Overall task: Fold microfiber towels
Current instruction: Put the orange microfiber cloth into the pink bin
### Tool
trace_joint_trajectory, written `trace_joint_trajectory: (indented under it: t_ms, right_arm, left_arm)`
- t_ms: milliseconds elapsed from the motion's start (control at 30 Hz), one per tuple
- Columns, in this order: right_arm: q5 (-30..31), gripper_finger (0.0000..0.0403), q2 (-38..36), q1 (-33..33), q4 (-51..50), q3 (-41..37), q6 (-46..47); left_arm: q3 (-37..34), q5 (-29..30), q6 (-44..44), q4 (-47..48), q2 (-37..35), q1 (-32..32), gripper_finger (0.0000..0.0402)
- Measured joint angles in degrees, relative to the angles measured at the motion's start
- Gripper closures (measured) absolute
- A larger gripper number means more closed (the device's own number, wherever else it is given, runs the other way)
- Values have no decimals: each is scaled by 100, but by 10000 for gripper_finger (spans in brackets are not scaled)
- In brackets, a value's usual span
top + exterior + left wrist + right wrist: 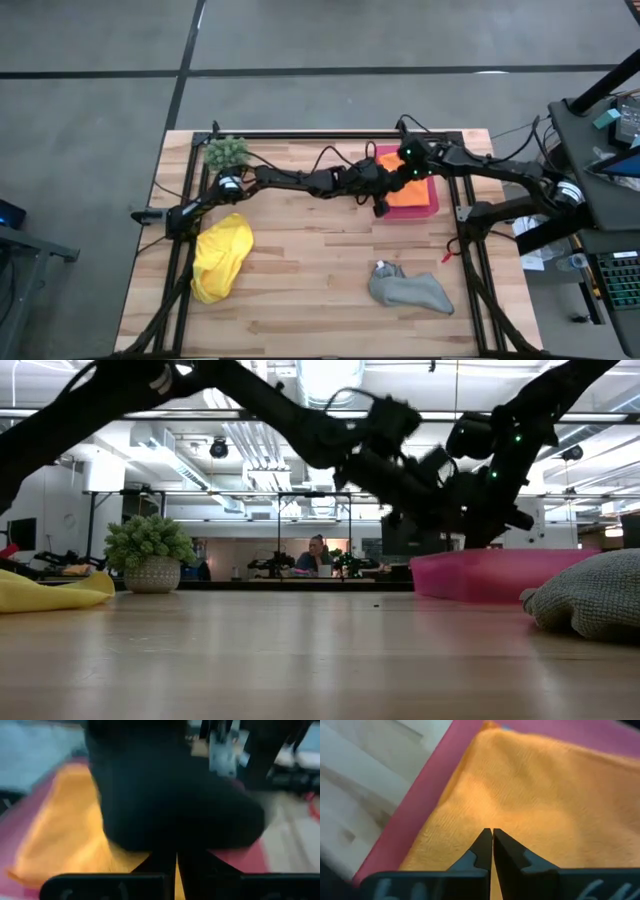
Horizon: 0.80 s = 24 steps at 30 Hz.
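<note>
- High view shows a wooden table with both dark arms reaching to the upper right of the frame, where a pink tray sits.
- An orange towel lies flat in the pink tray, mostly under the arms.
- The left gripper hangs by the tray's left edge, just over the orange towel. Its two fingers are pressed tight together and hold nothing.
- The right gripper is over the upper part of the tray, right above the orange towel. Its fingers are pinched closed too, with nothing between them.
- In the right wrist view, the closed tips sit just over the orange cloth, and the tray's pink rim runs along the left of the frame. It is hard to tell if the tips touch the cloth.
- In the left wrist view, the other arm fills most of the frame as a big dark shape.
- A yellow towel lies in a crumpled heap at the lower left of the table.
- A grey towel lies bunched up at the lower right of the table.
- A spiky green plant stands at the upper left corner of the table.
- Low view shows a person sitting far back in the room.
</note>
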State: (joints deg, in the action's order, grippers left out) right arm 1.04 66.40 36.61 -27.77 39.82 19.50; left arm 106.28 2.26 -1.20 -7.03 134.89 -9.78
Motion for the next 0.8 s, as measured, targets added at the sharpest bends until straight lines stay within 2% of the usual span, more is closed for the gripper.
trace_joint_trajectory:
  t_ms: [367, 600, 800]
  right_arm:
    - [-81, 394, 293, -134, 590, -374, 101]
    - [-82, 394, -185, -151, 333, -40, 112]
    - [-64, 394, -629, -149, -48, -3, 285]
  left_arm:
    - [-88, -9, 113, 794, -323, 23, 401]
    - [-149, 49, 305, 1483, -982, 58, 401]
    - [-162, 125, 339, 2462, -1279, 74, 401]
